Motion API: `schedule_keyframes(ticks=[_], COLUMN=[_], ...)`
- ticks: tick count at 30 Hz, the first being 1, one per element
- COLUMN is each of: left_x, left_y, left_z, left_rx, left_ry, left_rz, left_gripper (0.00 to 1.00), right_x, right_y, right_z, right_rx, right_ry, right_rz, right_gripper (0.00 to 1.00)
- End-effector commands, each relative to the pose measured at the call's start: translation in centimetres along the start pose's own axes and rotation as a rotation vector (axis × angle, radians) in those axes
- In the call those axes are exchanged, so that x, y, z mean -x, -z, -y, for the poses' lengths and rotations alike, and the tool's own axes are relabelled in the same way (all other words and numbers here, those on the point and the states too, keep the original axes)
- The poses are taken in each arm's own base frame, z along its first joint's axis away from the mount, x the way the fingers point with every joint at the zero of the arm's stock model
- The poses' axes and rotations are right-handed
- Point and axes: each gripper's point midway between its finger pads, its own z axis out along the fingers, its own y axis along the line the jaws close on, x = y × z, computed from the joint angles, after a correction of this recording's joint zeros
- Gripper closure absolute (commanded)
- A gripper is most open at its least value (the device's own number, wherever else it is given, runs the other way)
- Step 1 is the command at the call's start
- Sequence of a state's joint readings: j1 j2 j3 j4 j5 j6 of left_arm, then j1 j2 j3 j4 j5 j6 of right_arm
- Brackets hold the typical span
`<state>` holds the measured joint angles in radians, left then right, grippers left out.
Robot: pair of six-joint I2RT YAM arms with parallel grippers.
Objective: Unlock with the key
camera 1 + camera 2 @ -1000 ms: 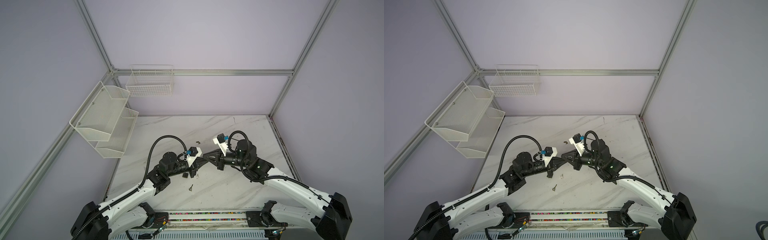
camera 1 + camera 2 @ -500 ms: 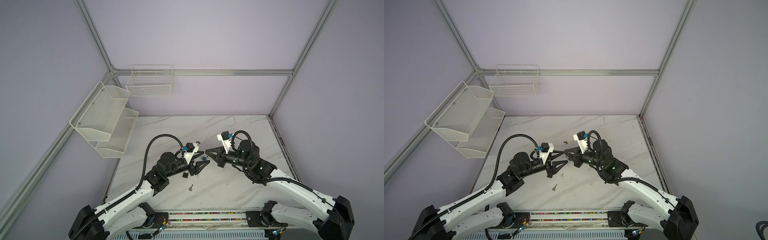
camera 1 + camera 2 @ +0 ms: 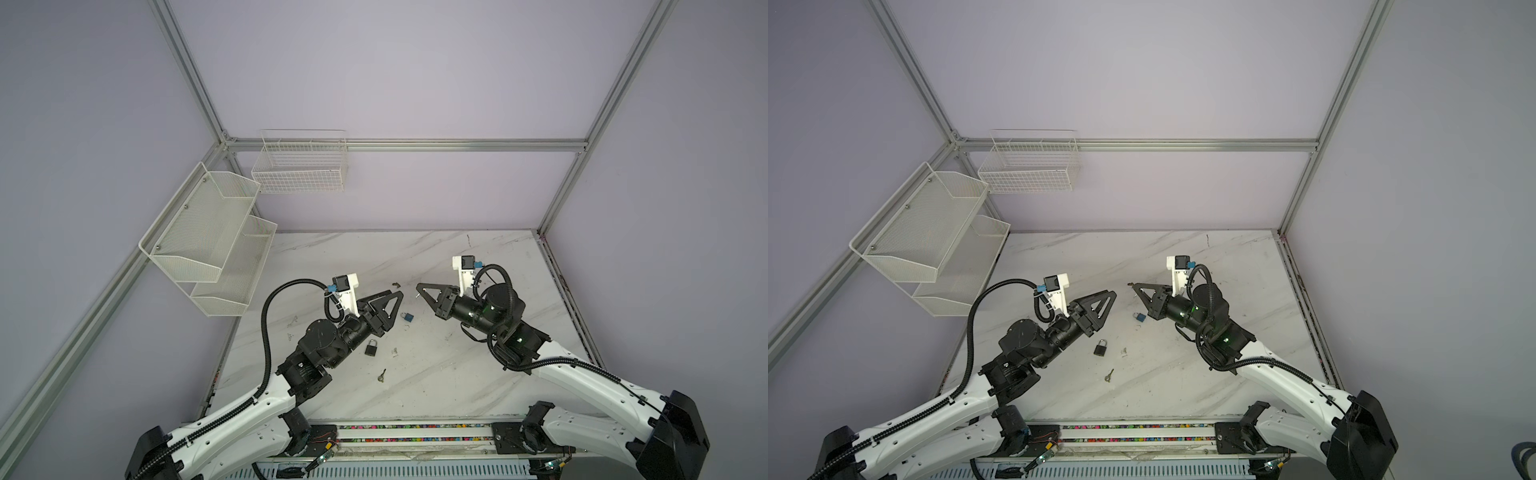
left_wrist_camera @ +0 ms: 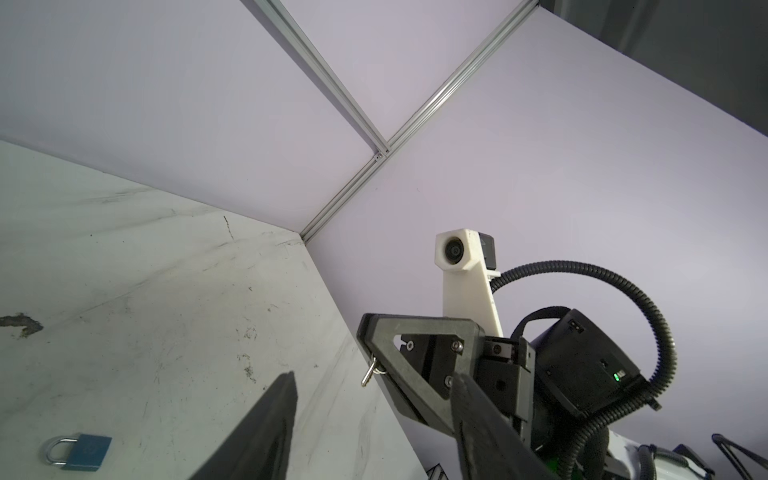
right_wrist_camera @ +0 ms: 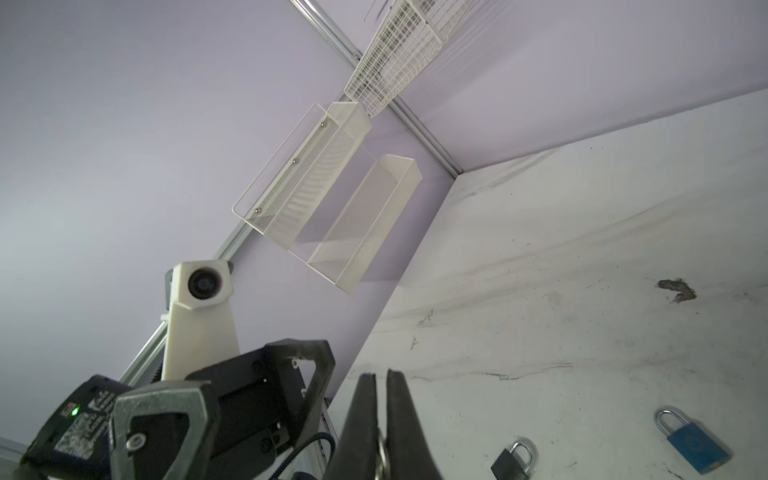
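My bench [image 3: 415,257] is a white marble-patterned slab, scuffed grey, boxed in by lilac walls and aluminium rails. A two-tier mesh shelf [image 3: 199,241] hangs on the wall above its left edge, and a wire basket [image 3: 299,166] hangs by the back-left corner. From the grippers to the back and right edges I see bare slab.

The left gripper [image 3: 398,295] hovers left of the middle, its black triangular fingers [image 4: 270,415] spread with nothing between them. The right gripper [image 3: 419,287] faces it across a small gap. It is pinched on the key [image 4: 369,376], a small silver piece on a ring that dangles tip-down toward the bench.

The blue padlock [image 3: 407,317] lies flat near the bench's middle, between the two arms, with its shackle toward the back-left corner. The black padlock [image 3: 371,347] lies nearer the front edge, shackle toward the back. The second key [image 3: 381,375] lies closest to the front edge, lengthwise front to back.
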<state>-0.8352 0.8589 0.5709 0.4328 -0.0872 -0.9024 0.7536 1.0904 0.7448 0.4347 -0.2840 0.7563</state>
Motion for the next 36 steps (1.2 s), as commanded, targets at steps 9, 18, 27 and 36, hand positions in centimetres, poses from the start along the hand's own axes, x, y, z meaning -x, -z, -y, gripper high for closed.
schedule_keyframes(ticks=[9,18,27,36], left_x=[1.2,0.7,0.5,0.5], left_y=[-1.5,-2.2,-2.5,-2.5], left_z=[1.2,1.8,1.5,1.4], left_rx=[-0.026,-0.053,-0.039,-0.039], left_ry=[0.199,0.226,0.244,0.259], left_rz=[0.164,0.19,0.207,0.222], left_gripper=[0.49,0.6,0.73,0.82], right_x=[2.3,1.9,1.0,0.5], right_y=[-0.4,-0.9,-1.2,-1.4], right_z=[-2.9,-3.4,-3.1,-3.3], right_rx=[0.071,0.067,0.039,0.054], right_ry=[-0.196,-0.227,-0.235,-0.245], right_rz=[0.183,0.214,0.235,0.254], right_gripper=[1.0,1.0,1.0,1.0])
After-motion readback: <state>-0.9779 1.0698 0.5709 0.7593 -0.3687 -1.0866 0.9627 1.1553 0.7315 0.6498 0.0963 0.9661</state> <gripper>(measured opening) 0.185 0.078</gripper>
